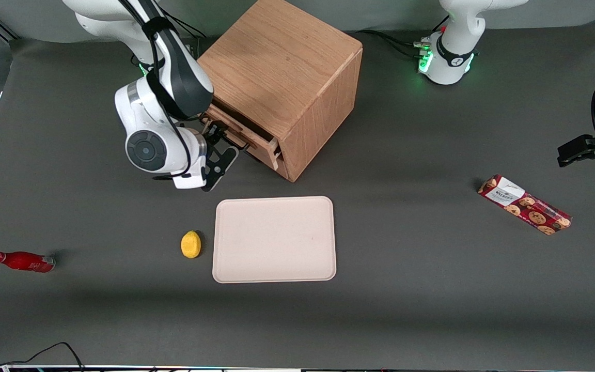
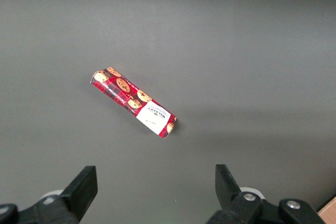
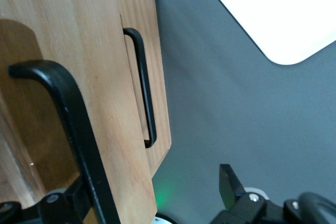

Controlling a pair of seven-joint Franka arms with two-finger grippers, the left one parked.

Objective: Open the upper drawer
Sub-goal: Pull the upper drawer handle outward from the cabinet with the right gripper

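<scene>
The wooden cabinet [image 1: 277, 67] stands at the back of the table. Its upper drawer [image 1: 248, 137] sticks a short way out of the cabinet front. In the right wrist view the upper drawer's front [image 3: 94, 51] is close up, with its black bar handle [image 3: 63, 108] crossing right next to one finger. The lower drawer's handle [image 3: 144, 87] shows deeper in. My gripper [image 1: 220, 152] [image 3: 155, 179] is right in front of the drawer, open, with the edge of the upper drawer's front and its handle between the spread fingers. One finger is partly hidden by the handle.
A pale tray [image 1: 275, 239] lies nearer the front camera than the cabinet, with a lemon [image 1: 190, 244] beside it. A red bottle [image 1: 22, 261] lies toward the working arm's end. A cookie box [image 1: 525, 204] [image 2: 134, 102] lies toward the parked arm's end.
</scene>
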